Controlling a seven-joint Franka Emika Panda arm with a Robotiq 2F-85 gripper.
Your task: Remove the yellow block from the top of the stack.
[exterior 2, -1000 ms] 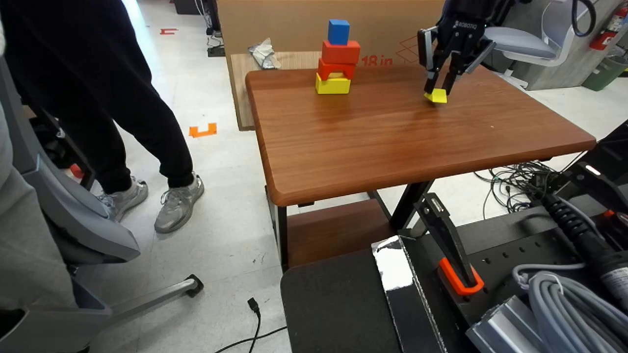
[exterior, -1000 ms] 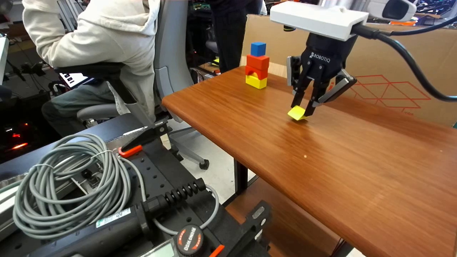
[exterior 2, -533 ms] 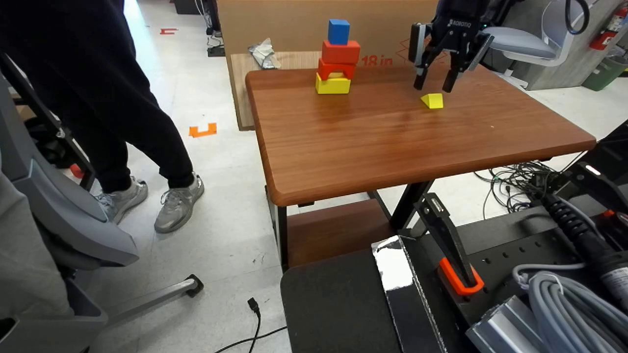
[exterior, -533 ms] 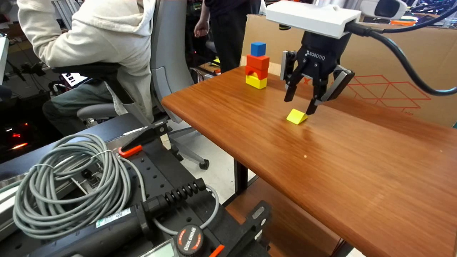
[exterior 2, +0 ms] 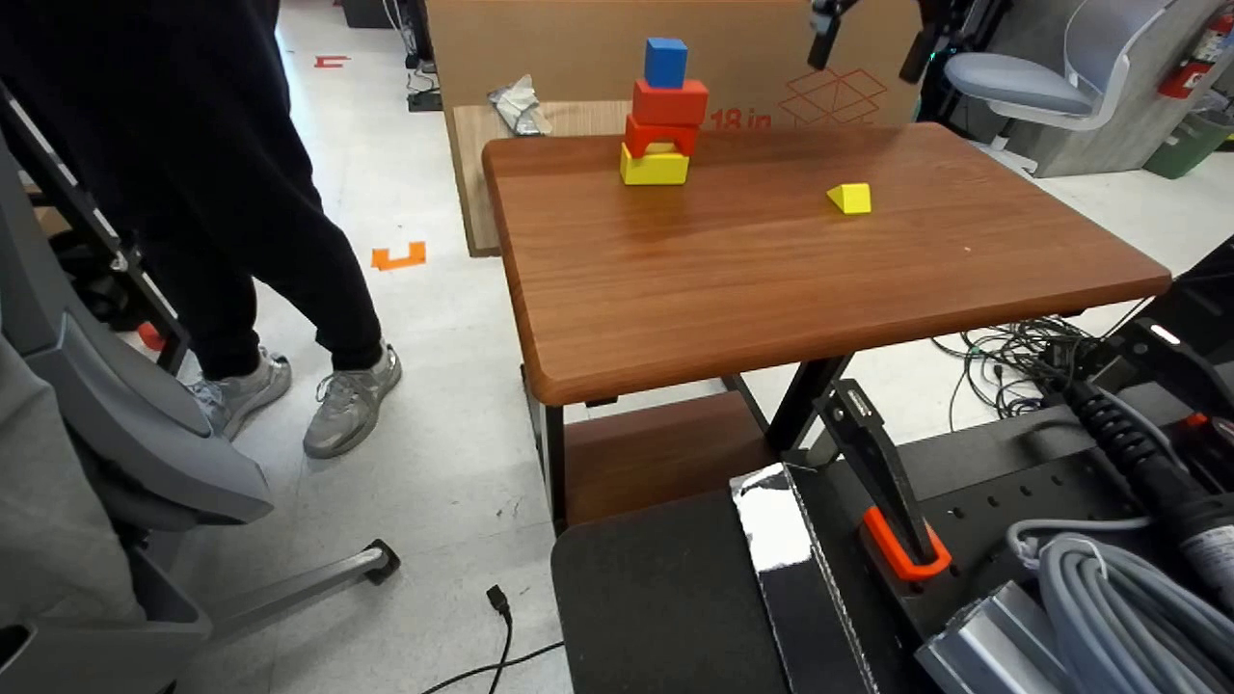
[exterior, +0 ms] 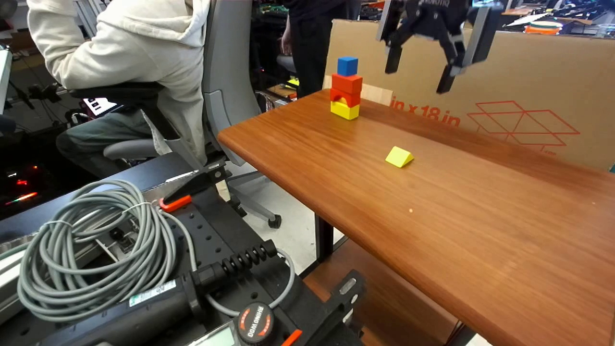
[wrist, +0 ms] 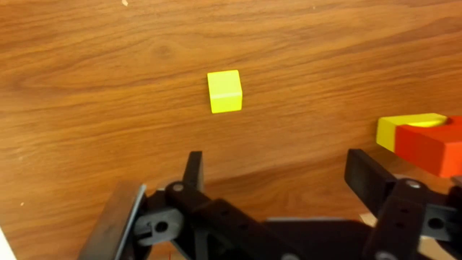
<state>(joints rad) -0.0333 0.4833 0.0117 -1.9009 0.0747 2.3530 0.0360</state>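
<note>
The yellow block, a small wedge, lies alone on the table in both exterior views, apart from the stack. From above, the wrist view has this yellow block beyond the fingertips. The stack stands upright near the table's far end: a blue block on top, a red block, a red arch and a yellow base. At the right edge of the wrist view the stack is cut off. High over the table, my gripper is open. Between the widely parted fingers there is only air.
A large cardboard box stands behind the wooden table. Someone in a light hoodie sits beside the table, and another person in dark trousers stands. A black cart with coiled grey cable is in front.
A second ago my gripper was shut on the yellow block at the table. It has opened and let go, then risen well above. The block rests on the table; the stack is unchanged.
</note>
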